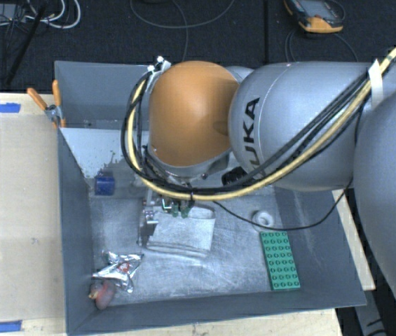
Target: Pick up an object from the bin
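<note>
From the right, a big grey arm [303, 131] with an orange cover [190, 114], over the middle of the grey bin [71, 257]. Below the cover, the gripper [148, 226], low at the left edge of a flat, pale packet [183, 238]. Further left, a small blue block [104, 184]. In the near left corner, crumpled silver foil [119, 268] touching something pinkish [103, 296]. On the right, a small white ring [263, 220] and, nearer, a green studded plate [280, 259].

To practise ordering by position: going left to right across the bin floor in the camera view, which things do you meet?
small blue block → clear plastic bag → green studded plate
</note>
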`<state>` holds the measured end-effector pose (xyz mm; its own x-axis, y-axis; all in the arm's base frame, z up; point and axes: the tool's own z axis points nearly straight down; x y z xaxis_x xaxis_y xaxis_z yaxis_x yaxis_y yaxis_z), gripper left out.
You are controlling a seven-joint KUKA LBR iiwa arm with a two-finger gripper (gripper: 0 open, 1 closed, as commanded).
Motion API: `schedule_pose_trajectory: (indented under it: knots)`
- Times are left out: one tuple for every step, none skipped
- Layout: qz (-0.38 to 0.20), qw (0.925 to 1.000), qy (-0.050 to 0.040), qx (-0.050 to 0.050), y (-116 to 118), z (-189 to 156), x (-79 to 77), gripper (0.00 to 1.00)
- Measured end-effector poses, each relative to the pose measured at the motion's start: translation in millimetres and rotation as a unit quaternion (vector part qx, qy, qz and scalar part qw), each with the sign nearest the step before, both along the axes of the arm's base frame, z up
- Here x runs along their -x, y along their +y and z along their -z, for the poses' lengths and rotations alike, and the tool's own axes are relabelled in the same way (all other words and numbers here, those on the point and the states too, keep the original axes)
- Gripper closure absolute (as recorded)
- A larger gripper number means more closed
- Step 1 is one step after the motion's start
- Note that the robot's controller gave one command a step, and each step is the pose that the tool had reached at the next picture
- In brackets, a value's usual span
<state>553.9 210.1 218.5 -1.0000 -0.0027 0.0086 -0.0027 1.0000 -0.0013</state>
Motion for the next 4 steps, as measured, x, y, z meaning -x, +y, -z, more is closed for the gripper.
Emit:
schedule_pose_trajectory:
  knots:
    - [-0.011,0.9999,0.0019,0.001,-26.0,98.2,49.4,0.0]
    - [-0.064,0.9979,-0.0041,0.0,37.5,148.5,22.2,0.0]
    - [-0.06,0.9982,-0.0046,-0.002,36.8,146.2,21.8,1.0]
    - [-0.042,0.9991,-0.0077,-0.002,27.7,4.3,25.2,1.0]
